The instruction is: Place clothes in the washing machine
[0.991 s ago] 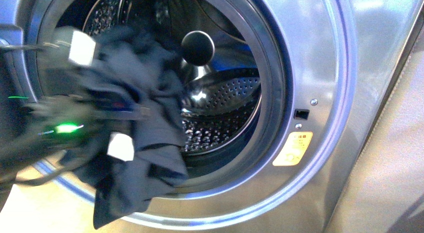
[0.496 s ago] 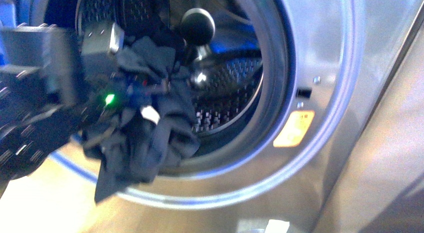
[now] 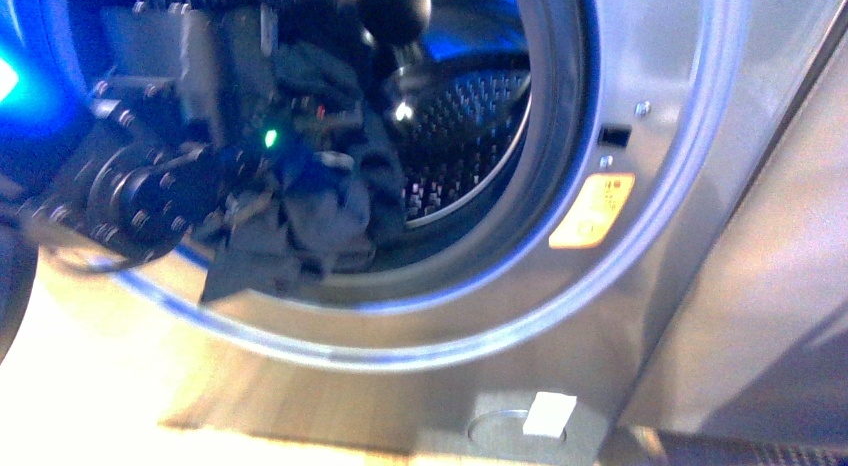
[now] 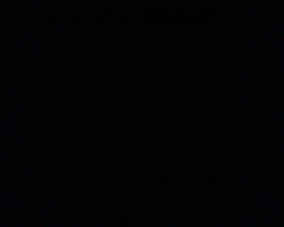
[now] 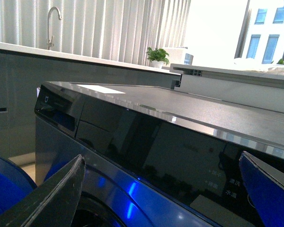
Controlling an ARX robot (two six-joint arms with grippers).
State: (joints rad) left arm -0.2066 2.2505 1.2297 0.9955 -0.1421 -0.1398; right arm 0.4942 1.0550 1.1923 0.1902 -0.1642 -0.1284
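The clothes (image 3: 320,211) sit in the mouth of the washing machine (image 3: 680,106), their lower part draped over the porthole's bottom lip; the drum (image 3: 470,136) lies behind and to their right; the left arm (image 3: 150,176) is left of them, before the opening; a sticker (image 3: 592,211) lies right of the porthole; the left wrist view is dark; in the right wrist view the right gripper (image 5: 161,189) has its fingers (image 5: 57,198) wide apart before the machine's top, with a table (image 5: 85,57) behind.

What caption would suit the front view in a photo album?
Robot's left arm at the open porthole of the washing machine, navy clothes bunched in its mouth and trailing onto the lower rim.
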